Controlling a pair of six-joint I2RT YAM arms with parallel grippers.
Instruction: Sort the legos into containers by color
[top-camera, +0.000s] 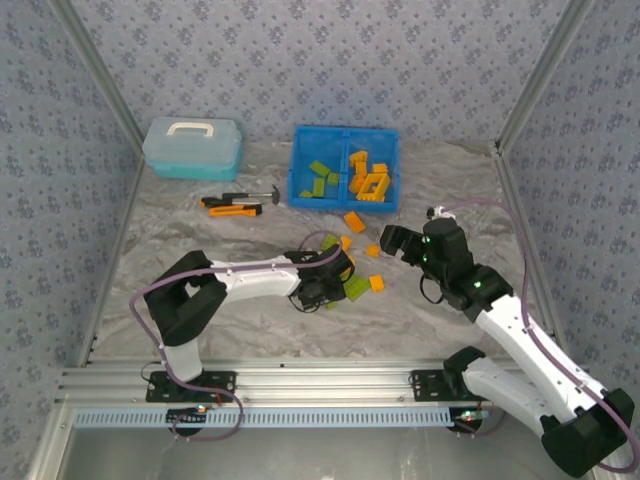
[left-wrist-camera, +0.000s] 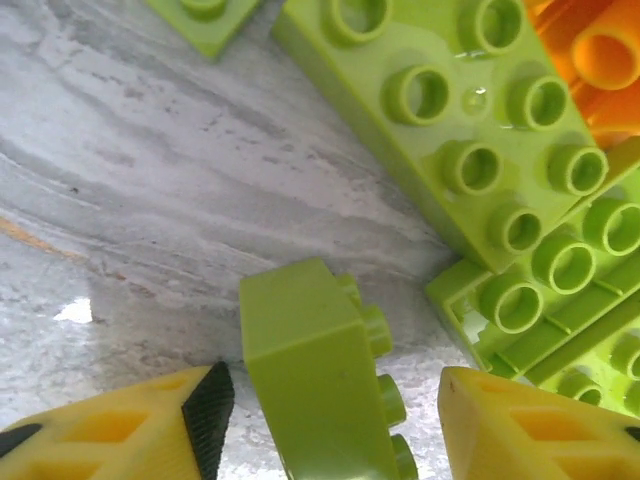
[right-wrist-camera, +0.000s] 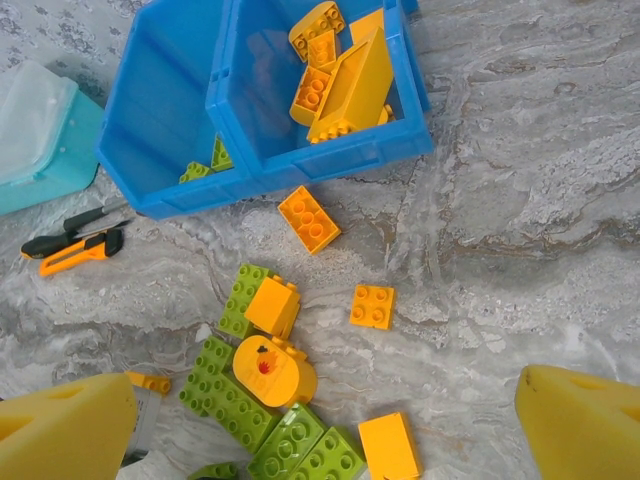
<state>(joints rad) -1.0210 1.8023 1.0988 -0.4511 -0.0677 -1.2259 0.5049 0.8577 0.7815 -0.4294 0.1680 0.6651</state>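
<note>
**Grip points for the green brick at the left pincer**

The green brick (left-wrist-camera: 310, 380) lies on its side on the counter (left-wrist-camera: 150, 200), bracketed by the left pincer (left-wrist-camera: 325, 400). It sits at the edge of the loose legos (right-wrist-camera: 270, 370) in front of the blue bin (right-wrist-camera: 340, 158). The jaws are open around it, with a gap showing on the stud side. We judge the brick light, rigid and glossy, so we grip its studded face and the underside opposite. The right pincer (right-wrist-camera: 320, 395) hovers wide open above the pile.

green brick (left-wrist-camera: 310, 390) cut off below, teal box (right-wrist-camera: 35, 130) cropped left
</note>
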